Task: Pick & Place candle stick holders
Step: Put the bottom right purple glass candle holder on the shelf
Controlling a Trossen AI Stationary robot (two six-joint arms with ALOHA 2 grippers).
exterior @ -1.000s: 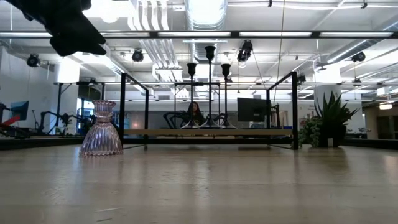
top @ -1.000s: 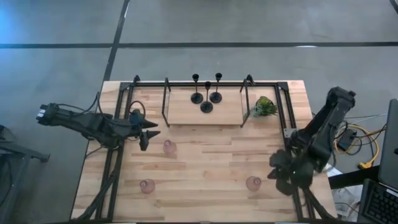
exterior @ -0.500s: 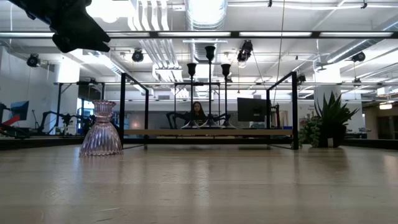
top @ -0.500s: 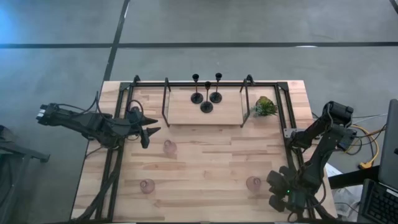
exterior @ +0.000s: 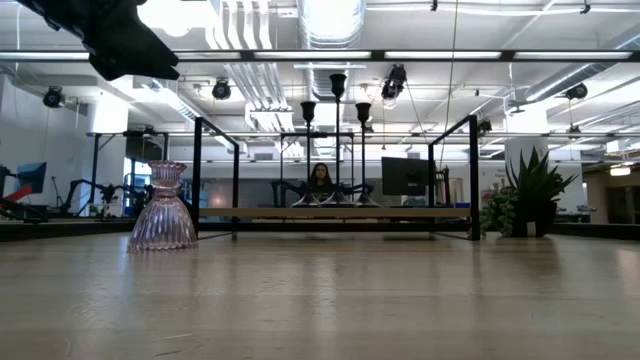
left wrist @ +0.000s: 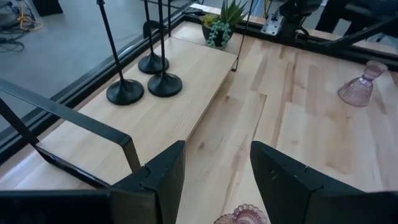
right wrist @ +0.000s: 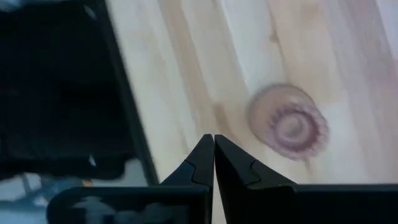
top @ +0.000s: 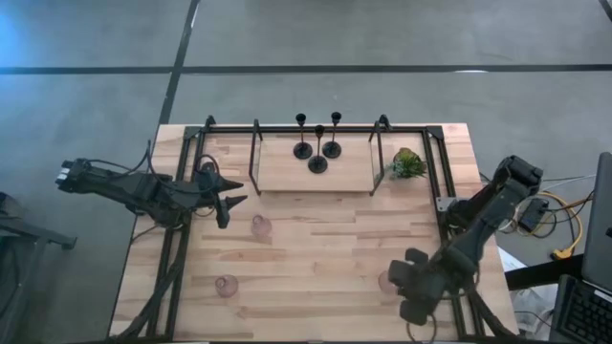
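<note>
A: Pink glass holders, 3, sit on the table (top: 316, 239); which first?
B: Left gripper (top: 228, 204), jaws half-open and empty, should straddle the pink holder (top: 259, 226) beside it. Right gripper (top: 402, 287) hangs shut and empty.

Pale matt wood table (top: 316, 248); ribbed translucent pink glass holder (exterior: 163, 208).

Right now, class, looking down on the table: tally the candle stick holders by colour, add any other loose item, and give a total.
Black holders: 3
Pink glass holders: 3
Green plant: 1
Total: 7
</note>
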